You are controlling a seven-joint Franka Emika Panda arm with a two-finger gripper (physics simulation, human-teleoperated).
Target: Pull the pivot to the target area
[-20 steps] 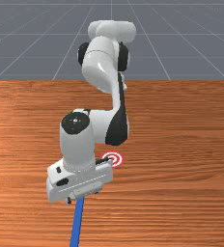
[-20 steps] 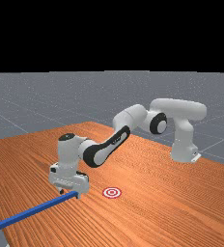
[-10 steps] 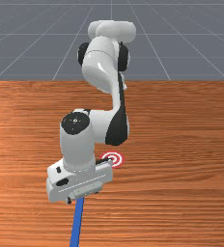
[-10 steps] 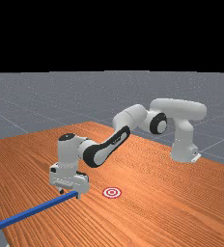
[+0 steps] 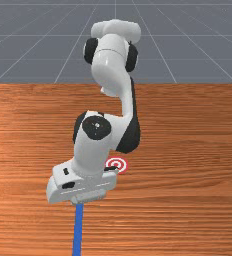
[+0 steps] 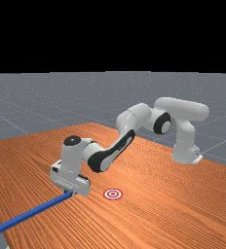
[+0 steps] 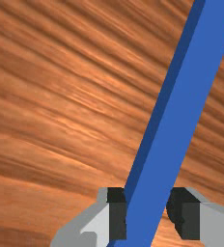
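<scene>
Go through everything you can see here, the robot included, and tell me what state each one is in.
Fingers: shut on the bar, aslant to it.
Blue bar: between the fingers, one end reaching past the table's edge.
Red-and-white target: flat on the table, the bar not on it.
Arm: bent, reaching out over the table.
</scene>
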